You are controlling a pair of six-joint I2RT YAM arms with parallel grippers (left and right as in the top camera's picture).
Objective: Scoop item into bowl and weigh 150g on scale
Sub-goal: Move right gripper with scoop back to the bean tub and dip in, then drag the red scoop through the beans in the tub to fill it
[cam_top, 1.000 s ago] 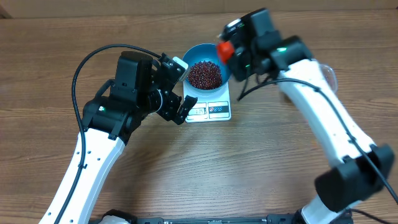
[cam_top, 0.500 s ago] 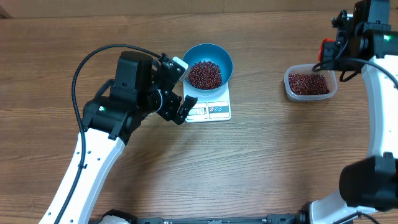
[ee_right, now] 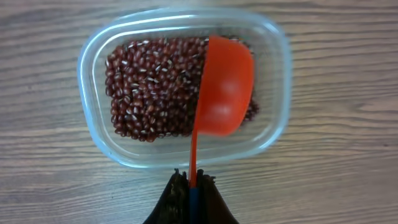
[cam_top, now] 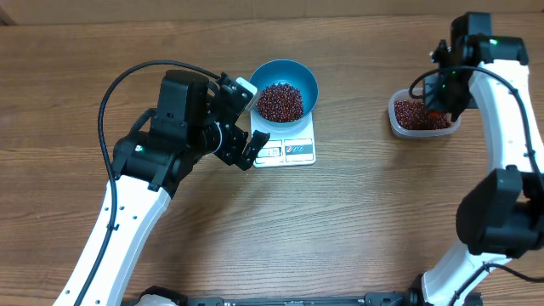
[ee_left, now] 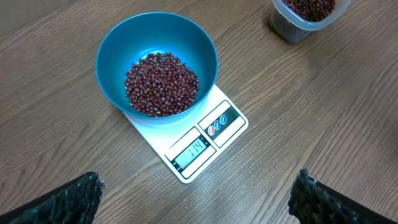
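Bowl (ee_left: pixel 124 43) sat on scale (ee_left: pixel 155 134), beans (ee_left: pixel 161 84) heaped inside. Display (ee_left: pixel 196 149) read 114. Tub (ee_left: pixel 298 25) with more beans stood well apart at upper right, partly cropped. Left gripper (ee_left: pixel 199 202) hung spread wide above table (ee_left: pixel 74 124).

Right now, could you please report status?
Left gripper open, near scale. Right gripper shut on scoop, over tub. Beans in bowl on scale. Nothing blocking.

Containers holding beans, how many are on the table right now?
2. The blue bowl sits on the white scale, centre of the overhead view; the clear plastic tub is off to the right, under the red scoop. None appear hidden.
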